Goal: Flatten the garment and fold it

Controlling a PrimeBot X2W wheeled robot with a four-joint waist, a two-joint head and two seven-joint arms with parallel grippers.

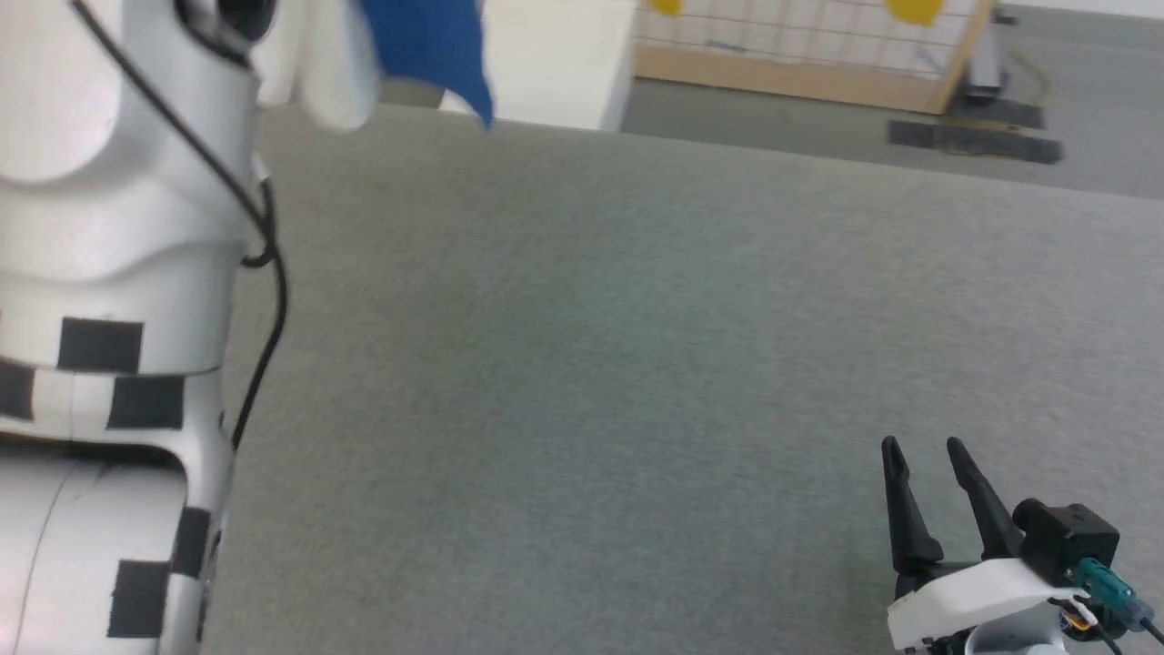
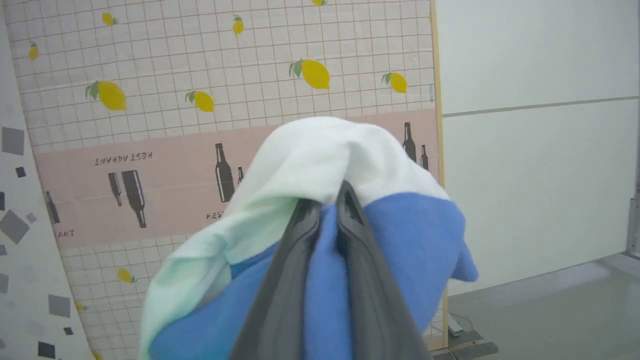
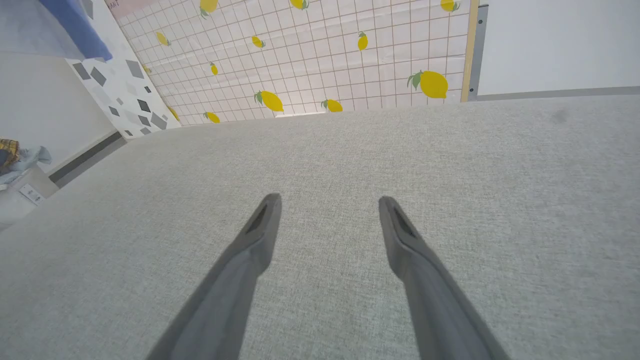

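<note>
The garment point(image 2: 320, 165), white with bright blue sleeves, is bunched around my left gripper point(image 2: 327, 205), which is shut on a blue fold of it and held up in the air. In the head view a blue sleeve of the garment point(image 1: 427, 45) hangs at the top edge, past my pale left arm point(image 1: 109, 227). The right wrist view catches a blue piece of the garment point(image 3: 75, 25) at its top left corner. My right gripper point(image 1: 923, 450) stands open low over the grey table point(image 1: 591, 364) at the lower right, nothing between its fingers point(image 3: 262, 220).
A lemon-patterned grid panel point(image 3: 320, 55) with a wooden frame stands beyond the table's far edge. A white box point(image 1: 555, 55) sits behind the table. A dark mat point(image 1: 973, 141) lies on the floor at the back right. Bundled clothes point(image 3: 15, 155) lie off the table's left.
</note>
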